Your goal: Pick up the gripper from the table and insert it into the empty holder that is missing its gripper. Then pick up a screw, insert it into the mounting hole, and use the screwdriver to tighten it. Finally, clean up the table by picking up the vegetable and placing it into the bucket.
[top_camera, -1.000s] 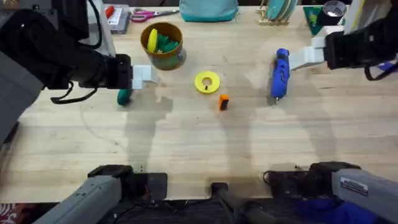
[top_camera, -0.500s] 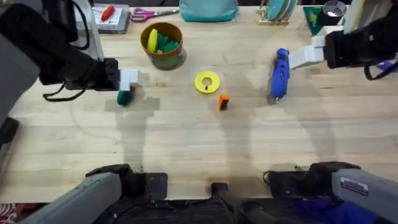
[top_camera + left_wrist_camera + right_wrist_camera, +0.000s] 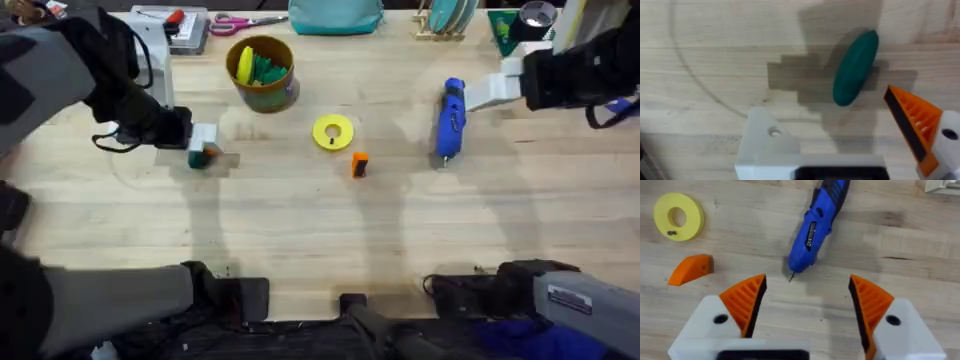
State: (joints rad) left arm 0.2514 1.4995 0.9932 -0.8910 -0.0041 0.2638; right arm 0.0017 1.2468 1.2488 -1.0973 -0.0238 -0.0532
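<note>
The dark green vegetable (image 3: 199, 157) lies on the table (image 3: 300, 230) at the left, and my left gripper (image 3: 207, 147) hovers right over it, open. In the left wrist view the vegetable (image 3: 856, 67) sits just past the fingers: one is the bare white holder (image 3: 765, 142), the other carries an orange tip (image 3: 912, 120). The orange gripper (image 3: 359, 164) lies mid-table beside a yellow ring (image 3: 333, 132). The blue screwdriver (image 3: 450, 118) rests at the right, with my right gripper (image 3: 478, 96) open beside it. Olive bucket (image 3: 262, 72) stands at the back.
In the right wrist view, a small dark screw-like piece (image 3: 671, 232) lies on the yellow ring (image 3: 679, 216), near the orange gripper (image 3: 690, 269) and the screwdriver (image 3: 815, 227). A teal container (image 3: 335, 15), scissors (image 3: 245, 20) and a rack (image 3: 450, 18) line the back edge.
My left gripper has moved left and down onto the spot of the green vegetable. The right arm and the loose things have stayed put.
</note>
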